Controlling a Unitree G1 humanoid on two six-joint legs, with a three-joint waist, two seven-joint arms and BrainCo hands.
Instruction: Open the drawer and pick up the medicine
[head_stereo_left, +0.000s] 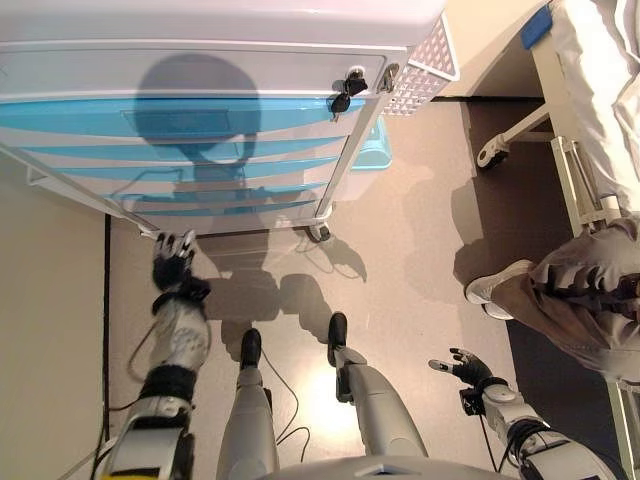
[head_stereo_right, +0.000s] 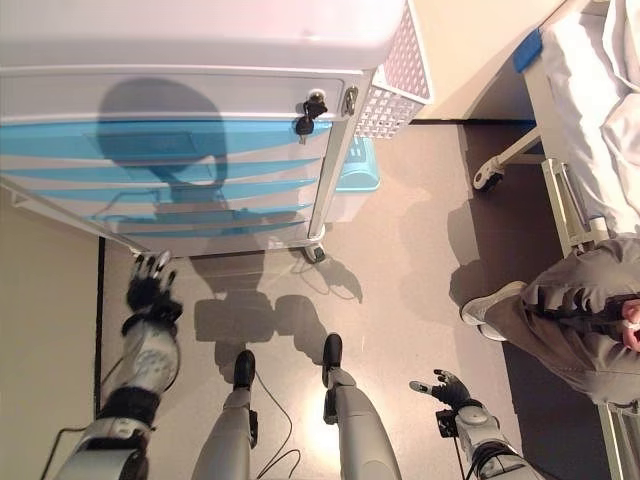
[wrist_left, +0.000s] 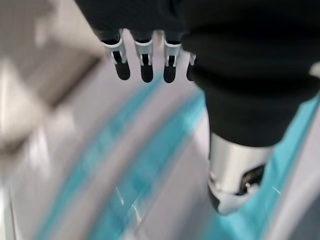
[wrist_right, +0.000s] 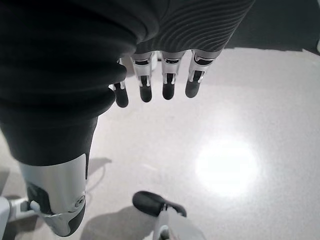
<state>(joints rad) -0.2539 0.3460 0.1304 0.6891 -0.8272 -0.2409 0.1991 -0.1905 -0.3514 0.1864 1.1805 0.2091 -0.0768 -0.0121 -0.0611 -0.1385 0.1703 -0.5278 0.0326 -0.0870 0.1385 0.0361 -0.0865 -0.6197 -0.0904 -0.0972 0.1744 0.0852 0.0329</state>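
Left hand (head_stereo_left: 173, 262), fingers relaxed and empty, reaches toward the cabinet (head_stereo_left: 200, 130) at 11 o'clock, likely lining up on its blue drawers (head_stereo_left: 180, 160), all closed. Right hand (head_stereo_left: 462, 368) hangs open, idle, at 4 o'clock. Medicine unseen, presumably inside.

I saw a white wheeled cabinet (head_stereo_left: 200, 60) standing on the floor, its front carrying a stack of blue drawers (head_stereo_left: 180, 118), all shut flush, the top one the tallest and the lower ones narrow strips. A key (head_stereo_left: 343, 95) hung in a lock at the upper right corner of the cabinet's front. The medicine itself showed in none of my views.
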